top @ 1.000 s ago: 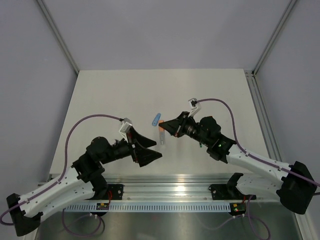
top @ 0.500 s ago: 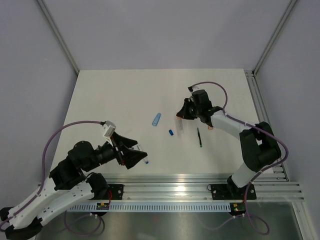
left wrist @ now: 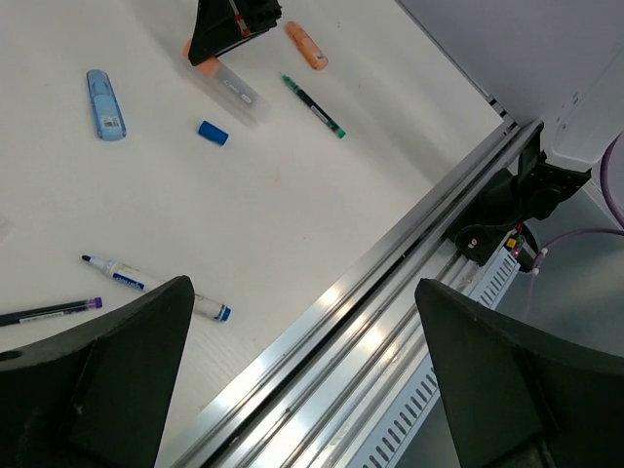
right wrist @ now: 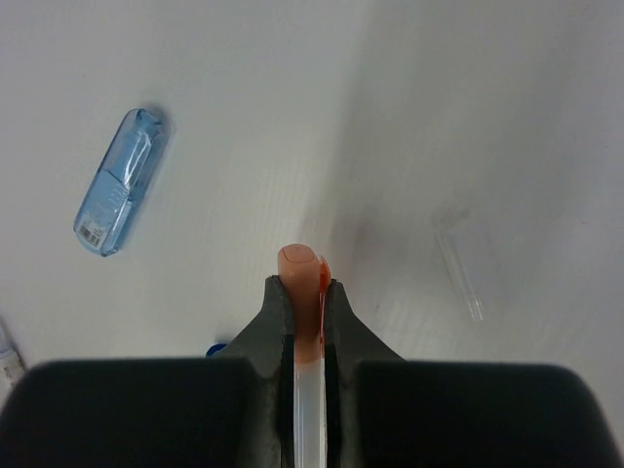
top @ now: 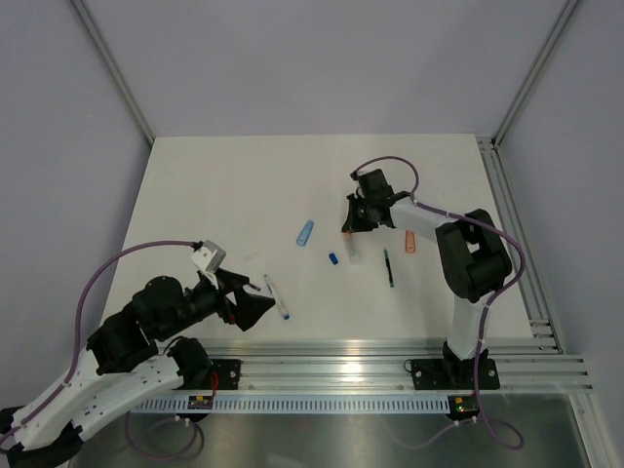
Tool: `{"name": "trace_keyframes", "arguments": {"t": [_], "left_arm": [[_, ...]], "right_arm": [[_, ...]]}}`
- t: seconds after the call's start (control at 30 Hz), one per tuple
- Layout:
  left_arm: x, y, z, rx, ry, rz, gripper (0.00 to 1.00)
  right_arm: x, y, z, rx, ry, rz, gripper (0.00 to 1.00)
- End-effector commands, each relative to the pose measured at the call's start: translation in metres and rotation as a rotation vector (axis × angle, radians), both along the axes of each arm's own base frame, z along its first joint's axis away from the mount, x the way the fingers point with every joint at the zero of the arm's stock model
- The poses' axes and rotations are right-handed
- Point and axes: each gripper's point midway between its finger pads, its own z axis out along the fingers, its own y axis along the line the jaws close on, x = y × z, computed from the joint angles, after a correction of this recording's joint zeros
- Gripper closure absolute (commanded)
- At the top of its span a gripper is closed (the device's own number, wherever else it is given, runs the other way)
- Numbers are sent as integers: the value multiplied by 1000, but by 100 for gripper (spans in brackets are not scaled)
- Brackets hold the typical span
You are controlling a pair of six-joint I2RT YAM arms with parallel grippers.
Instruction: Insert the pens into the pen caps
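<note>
My right gripper [right wrist: 302, 289] is shut on the orange end of a clear-barrelled pen [right wrist: 300, 261]. From above, that pen [top: 351, 248] runs from the right gripper [top: 353, 220] toward the near side. On the table lie a light blue cap [top: 305, 232], a small blue cap [top: 332, 258], an orange cap [top: 410, 242], a green-tipped dark pen [top: 389, 268] and a white pen with a blue end [top: 276, 297]. A clear cap [right wrist: 458, 263] lies to the right of the held pen. My left gripper [left wrist: 302, 390] stands wide open with nothing in it, over the near left part of the table.
A thin dark pen with a purple tip [left wrist: 49, 312] lies left of the white pen [left wrist: 151, 288]. The metal rail [left wrist: 390, 263] runs along the near edge. The enclosure's upright posts [top: 115, 83] frame the far corners.
The left arm has drawn back to the near left edge, and the white pen lies on the table. The right arm has folded back toward the far right, still gripping the orange-ended pen.
</note>
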Motion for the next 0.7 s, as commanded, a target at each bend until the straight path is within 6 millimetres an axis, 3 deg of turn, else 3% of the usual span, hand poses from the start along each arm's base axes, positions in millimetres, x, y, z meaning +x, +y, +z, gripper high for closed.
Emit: {"name": "trace_keyframes", "arguments": {"t": [0.0, 0.23, 0.33, 0.4, 0.67], "left_arm": [[6, 2, 1, 17, -28, 19, 1], [13, 10, -1, 10, -25, 79, 1], [13, 9, -2, 14, -19, 78, 1], [14, 9, -4, 16, -15, 79, 1], [18, 12, -2, 7, -20, 97, 1]], "right_arm": [[8, 6, 4, -5, -7, 0, 96], [9, 7, -7, -14, 24, -19, 85], [8, 7, -3, -13, 15, -24, 66], [9, 9, 7, 3, 0, -24, 56], [-4, 25, 71, 78, -108, 2, 45]]}}
